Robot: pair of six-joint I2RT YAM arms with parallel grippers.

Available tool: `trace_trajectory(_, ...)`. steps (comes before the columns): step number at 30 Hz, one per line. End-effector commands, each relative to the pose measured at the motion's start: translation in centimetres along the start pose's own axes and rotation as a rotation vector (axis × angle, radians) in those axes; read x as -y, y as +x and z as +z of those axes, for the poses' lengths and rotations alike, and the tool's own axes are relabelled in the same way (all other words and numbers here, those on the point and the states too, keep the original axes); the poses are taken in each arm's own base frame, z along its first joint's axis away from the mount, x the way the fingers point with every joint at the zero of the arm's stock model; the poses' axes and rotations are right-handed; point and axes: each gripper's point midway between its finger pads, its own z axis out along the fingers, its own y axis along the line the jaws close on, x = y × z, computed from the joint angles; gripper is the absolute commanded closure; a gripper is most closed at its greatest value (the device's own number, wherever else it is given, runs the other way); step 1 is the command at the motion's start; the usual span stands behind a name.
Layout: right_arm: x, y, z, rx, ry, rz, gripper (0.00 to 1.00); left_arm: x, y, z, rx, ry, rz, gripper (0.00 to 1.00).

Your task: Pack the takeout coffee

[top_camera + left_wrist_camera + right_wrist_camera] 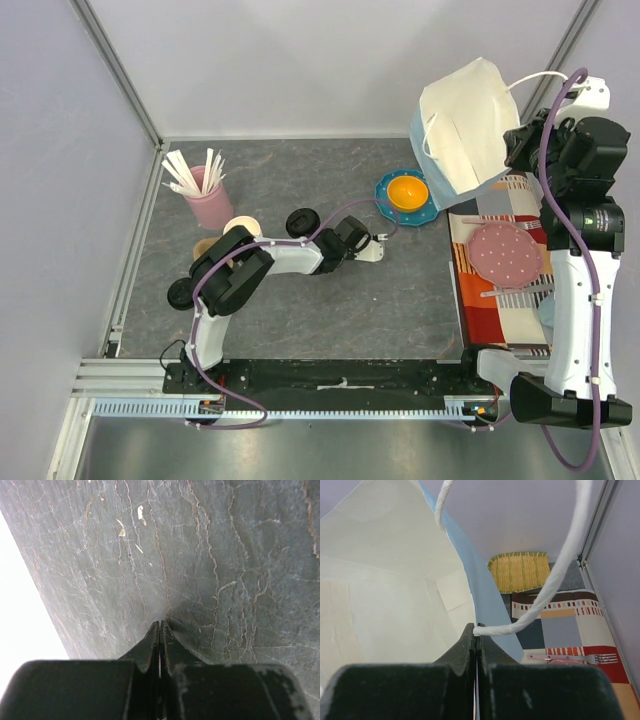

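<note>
Hanging by one white cord handle (540, 600), the paper bag (465, 120) looks to be up off the bench (330, 320). The right gripper (477, 628) has its jaws pinched together on that cord, right at the tips. That's a thin hold. If the cord slides out, the bag drops toward the blue plate (381, 200) and orange bowl (408, 190), which sit just by its lower edge in the overhead view. The bag hangs tilted too, so it could swing or fold when anything pushes into its mouth.

Well left of the bag, the left gripper (161, 626) is closed on nothing, tips together low over the bare grey surface. The coffee, as best I can judge, is the black-lidded cup (303, 220) farther left of the bag, tight beside the left forearm. Only the lid shows from above, and a second dark disc (182, 293) farther from the bag again makes that call uncertain.

Here's the danger: a sweep of that forearm could topple the cup, and a squeeze too high could pop the lid. The stacked paper cups (240, 228) and the pink cup of sticks (205, 195), farthest from the bag, are easy to clip. The long carry to the bag also gives a full cup time to slop.
</note>
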Motion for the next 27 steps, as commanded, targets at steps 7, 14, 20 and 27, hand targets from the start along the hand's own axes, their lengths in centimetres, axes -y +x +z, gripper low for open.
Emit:
trace_trajectory(7, -0.1, 0.6, -0.3, -0.010, -0.011, 0.005, 1.00, 2.5, -4.4, -2.1, 0.126, 0.089, 0.038, 0.98)
trace_trajectory(14, 0.9, 1.3, -0.6, -0.040, 0.038, -0.010, 1.00, 2.3, -5.7, -4.3, 0.158, 0.141, -0.009, 0.98)
trace_trajectory(20, 2.4, 3.1, -2.5, -0.085, 0.128, -0.015, 1.00, 5.0, -8.6, -11.1, 0.302, 0.408, -0.097, 0.98)
trace_trajectory(27, 2.2, 3.6, -4.6, -0.118, 0.135, -0.014, 1.00, 5.2, -8.8, -21.8, 0.415, 0.666, -0.197, 0.98)
